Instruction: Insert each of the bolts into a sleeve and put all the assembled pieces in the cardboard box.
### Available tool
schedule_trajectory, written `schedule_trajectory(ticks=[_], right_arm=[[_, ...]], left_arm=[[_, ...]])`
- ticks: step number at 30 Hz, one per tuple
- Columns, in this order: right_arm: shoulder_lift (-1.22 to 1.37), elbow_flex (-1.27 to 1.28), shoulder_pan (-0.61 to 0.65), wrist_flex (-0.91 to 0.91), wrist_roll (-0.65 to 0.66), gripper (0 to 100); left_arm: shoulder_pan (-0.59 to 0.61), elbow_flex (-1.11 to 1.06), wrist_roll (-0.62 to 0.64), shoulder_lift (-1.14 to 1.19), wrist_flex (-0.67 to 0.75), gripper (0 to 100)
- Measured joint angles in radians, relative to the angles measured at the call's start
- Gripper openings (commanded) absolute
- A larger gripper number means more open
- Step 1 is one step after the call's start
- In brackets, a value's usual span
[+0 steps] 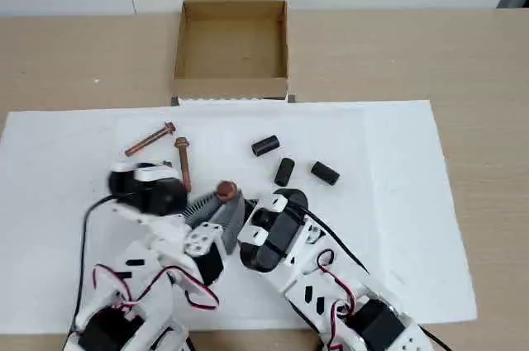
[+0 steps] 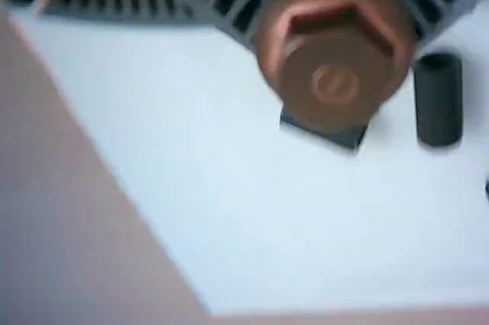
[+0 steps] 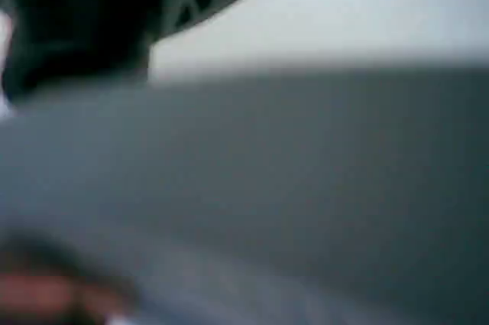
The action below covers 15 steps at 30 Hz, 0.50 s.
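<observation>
Bolt (image 2: 332, 61) pinched by left gripper (image 1: 225, 202); right gripper (image 1: 250, 212), grip unclear. Best line shank squarely with sleeve (image 1: 284, 171) before pushing.

The left arm (image 1: 153, 272) is extended from the lower left, with the left gripper (image 1: 220, 205) clamped on a bolt (image 1: 226, 192) at lower centre. The right arm (image 1: 331, 281) is angled in from the lower right, close beside it.

Wooden table (image 1: 479, 62) carries white sheet (image 1: 397, 202), cardboard box (image 1: 233, 87) at sheet's far edge; loose bolts (image 1: 150, 140), black sleeves (image 1: 264, 146) on sheet.
</observation>
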<state>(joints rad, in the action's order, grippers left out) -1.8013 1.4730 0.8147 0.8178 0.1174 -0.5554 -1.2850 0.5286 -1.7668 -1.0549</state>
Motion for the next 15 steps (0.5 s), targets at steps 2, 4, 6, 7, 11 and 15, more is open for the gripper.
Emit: schedule_trajectory(ticks=[2,4,6,7,11,15], right_arm=[[0.002,0.002,0.000,0.000,0.000,0.3],[0.002,0.002,0.000,0.000,0.000,0.3],[0.002,0.003,0.000,0.002,0.000,0.3],[0.003,0.005,0.000,0.002,0.000,0.3],[0.003,0.005,0.000,0.002,0.000,0.3],[0.003,0.005,-0.005,0.002,0.000,0.3]], left_arm=[[-0.003,-0.017,-0.009,-0.002,-0.003,1],[-0.005,-0.028,-0.023,-0.011,-0.003,1],[-0.005,-0.038,-0.029,-0.011,-0.002,1],[-0.005,-0.040,-0.029,-0.011,-0.002,1],[-0.005,-0.040,-0.031,-0.011,0.002,8],[-0.005,-0.040,-0.038,-0.011,-0.002,19]])
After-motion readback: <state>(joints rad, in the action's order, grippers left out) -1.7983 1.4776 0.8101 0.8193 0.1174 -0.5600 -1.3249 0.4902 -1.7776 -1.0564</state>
